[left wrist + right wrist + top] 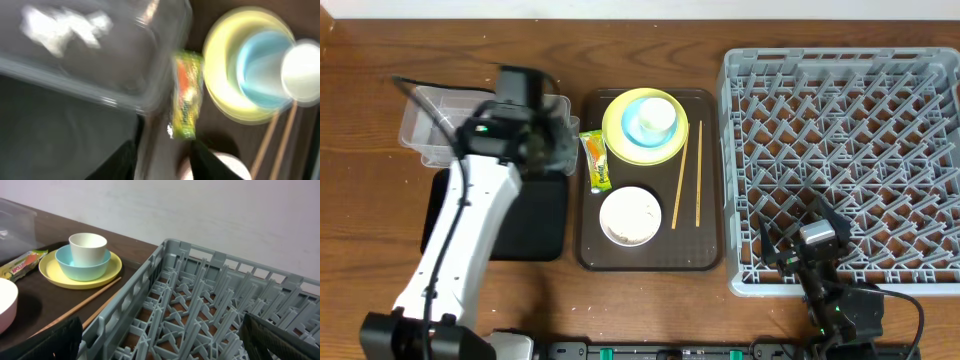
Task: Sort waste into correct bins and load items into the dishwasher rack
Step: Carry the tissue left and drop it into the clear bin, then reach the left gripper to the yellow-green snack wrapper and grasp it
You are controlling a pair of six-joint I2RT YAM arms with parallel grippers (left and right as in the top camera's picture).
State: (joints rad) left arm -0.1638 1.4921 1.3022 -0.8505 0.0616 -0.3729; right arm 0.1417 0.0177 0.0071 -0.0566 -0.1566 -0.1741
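Little of the task is judged to be done. A blurred white lump, probably the crumpled white scrap [65, 25], is seen inside the clear plastic rectangular tub [425, 125]. Nothing is seen in the visible part of the shallow black rectangular tub [535, 220] beside it on the counter.

The small green-and-orange snack wrapper [596, 160] lies on the dark brown serving tray [650, 258], just beside the clear tub. The large square grey plastic dishwasher rack [840, 130] is unloaded. The yellow plate [615, 138], carrying the light blue bowl [632, 126] with the small white cup [660, 115] nested in it, sits on the tray. The whitish bowl [630, 215] and the pair of wooden chopsticks [680, 185] are also on the tray. Loose rice grains cannot be made out.

The fingers of the left gripper [163, 150] are held apart and empty near the wrapper. The fingers of the right gripper [160, 330] are spread wide, empty, at the rack's near edge.
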